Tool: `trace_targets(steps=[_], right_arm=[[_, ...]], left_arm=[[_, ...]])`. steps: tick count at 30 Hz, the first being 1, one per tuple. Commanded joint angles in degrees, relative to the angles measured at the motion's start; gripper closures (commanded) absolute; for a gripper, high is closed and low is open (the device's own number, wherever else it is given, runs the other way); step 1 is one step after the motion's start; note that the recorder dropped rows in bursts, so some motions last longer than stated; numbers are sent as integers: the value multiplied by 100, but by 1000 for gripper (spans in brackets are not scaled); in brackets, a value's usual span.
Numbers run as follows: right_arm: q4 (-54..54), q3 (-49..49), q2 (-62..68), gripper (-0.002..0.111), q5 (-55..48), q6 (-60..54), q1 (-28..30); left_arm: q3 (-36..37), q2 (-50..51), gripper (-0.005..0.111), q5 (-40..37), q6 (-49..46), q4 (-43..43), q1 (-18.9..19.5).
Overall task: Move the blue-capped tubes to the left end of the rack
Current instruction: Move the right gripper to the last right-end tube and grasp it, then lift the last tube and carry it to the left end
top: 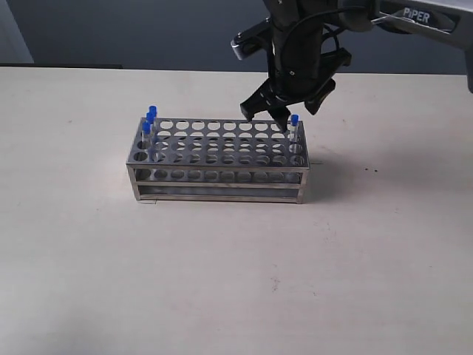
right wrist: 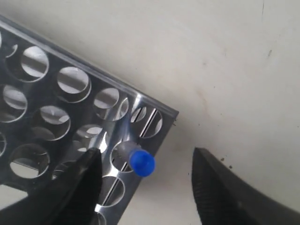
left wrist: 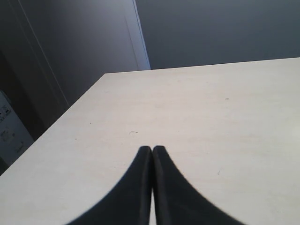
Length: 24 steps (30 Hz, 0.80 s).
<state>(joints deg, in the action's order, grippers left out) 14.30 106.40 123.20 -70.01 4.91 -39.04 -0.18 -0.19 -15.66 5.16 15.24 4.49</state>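
as the lone tube (top: 294, 126) at the right end of the rack (top: 219, 174) looks light, slick and brittle, the right gripper (right wrist: 146, 152), spread around it, should pinch gently below its cap, while the left gripper (left wrist: 152, 154) is closed.

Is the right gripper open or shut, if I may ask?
Open: the right gripper shows its fingers wide apart, a blue-capped tube between them.

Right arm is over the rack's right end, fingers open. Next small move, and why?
Likely lower the right gripper until its open fingers straddle the lone blue-capped tube, then close. Three tubes already stand at the left end of the rack. This one stands alone at the right end, and its cap shows between the fingers, nearer one of them.
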Motion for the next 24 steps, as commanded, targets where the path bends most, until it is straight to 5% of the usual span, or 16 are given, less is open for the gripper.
trace_targets(steps=[1,7,24], right_arm=[[-93,-41,-64,64,5,13,96],[-568,-41,-64,109,5,-227,102],[-568,-41,-1000,108,5,-291,12]], left_arm=[[18,19,106,67,32,8,-15],[18,19,106,67,32,8,-15],[18,19,106,67,32,8,-15]])
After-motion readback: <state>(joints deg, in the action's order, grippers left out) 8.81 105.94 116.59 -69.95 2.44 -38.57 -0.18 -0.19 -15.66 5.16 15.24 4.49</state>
